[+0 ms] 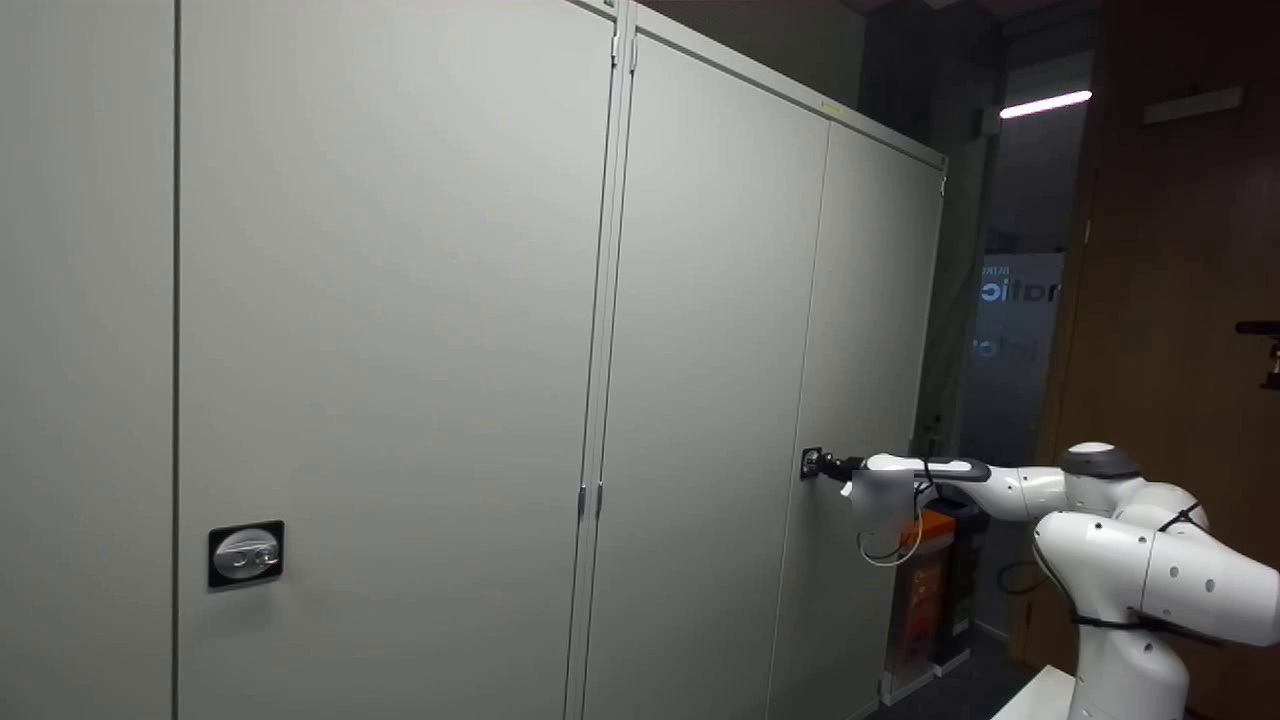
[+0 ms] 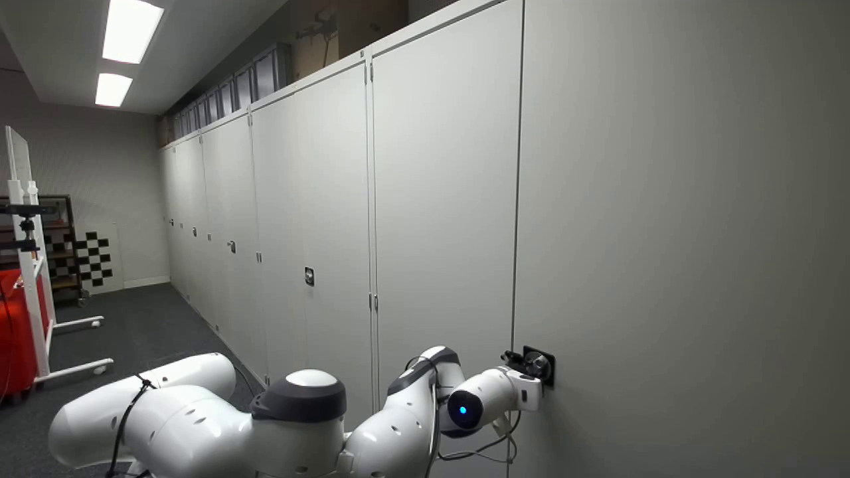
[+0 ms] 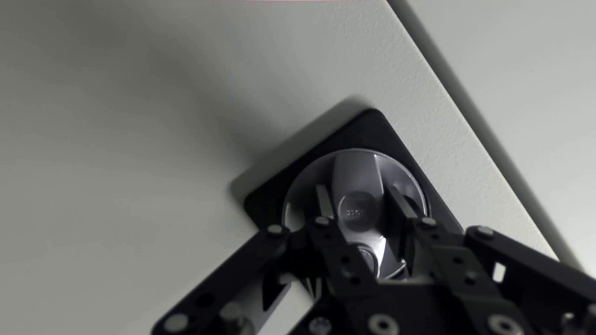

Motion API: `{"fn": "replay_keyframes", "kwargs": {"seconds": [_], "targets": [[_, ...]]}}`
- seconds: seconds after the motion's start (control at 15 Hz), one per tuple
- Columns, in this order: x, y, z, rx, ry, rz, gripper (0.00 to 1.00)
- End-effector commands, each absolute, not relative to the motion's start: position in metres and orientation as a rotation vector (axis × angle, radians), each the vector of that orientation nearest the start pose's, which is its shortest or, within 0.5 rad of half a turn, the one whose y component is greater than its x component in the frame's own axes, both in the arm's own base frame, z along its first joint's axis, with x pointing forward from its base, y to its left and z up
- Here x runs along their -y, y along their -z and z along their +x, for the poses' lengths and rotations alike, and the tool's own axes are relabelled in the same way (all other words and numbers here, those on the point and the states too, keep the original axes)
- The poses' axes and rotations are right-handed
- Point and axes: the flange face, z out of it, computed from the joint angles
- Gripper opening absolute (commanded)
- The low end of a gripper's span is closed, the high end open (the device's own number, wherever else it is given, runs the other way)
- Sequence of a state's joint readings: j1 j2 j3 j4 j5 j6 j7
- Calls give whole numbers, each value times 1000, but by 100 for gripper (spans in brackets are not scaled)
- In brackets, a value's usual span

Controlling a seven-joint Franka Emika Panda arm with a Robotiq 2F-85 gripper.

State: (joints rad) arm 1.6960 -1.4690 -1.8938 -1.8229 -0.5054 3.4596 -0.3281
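A round silver turn handle (image 3: 358, 166) sits in a black square plate (image 3: 368, 124) on a light grey cabinet door (image 3: 139, 186), beside the door seam. A raised bar with a lock cylinder (image 3: 368, 258) crosses the handle. My gripper (image 3: 356, 190) has one black finger on each side of this bar, partly closed, with narrow dark gaps between fingers and bar. The lower part of the handle is hidden behind the fingers. In both exterior views the gripper (image 1: 830, 466) (image 2: 510, 359) is at the handle plate (image 1: 808, 463) (image 2: 549, 374), on the door surface.
Tall grey cabinets (image 1: 400, 300) stand in a row, with another handle (image 1: 246, 554) on a neighbouring door. An orange-topped bin (image 1: 926, 526) stands behind the arm. A cable (image 1: 885, 562) hangs below the wrist. A white wheeled stand (image 2: 33, 265) is across the room.
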Motion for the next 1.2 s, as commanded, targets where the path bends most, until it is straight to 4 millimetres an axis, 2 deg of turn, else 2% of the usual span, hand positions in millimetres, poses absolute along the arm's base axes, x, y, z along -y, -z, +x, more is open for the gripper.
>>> {"fn": "replay_keyframes", "kwargs": {"seconds": [0.0,1.13], "targets": [[311,-267,601,-594,1655,-1943,8],[307,-277,600,-619,1628,-1875,8]]}}
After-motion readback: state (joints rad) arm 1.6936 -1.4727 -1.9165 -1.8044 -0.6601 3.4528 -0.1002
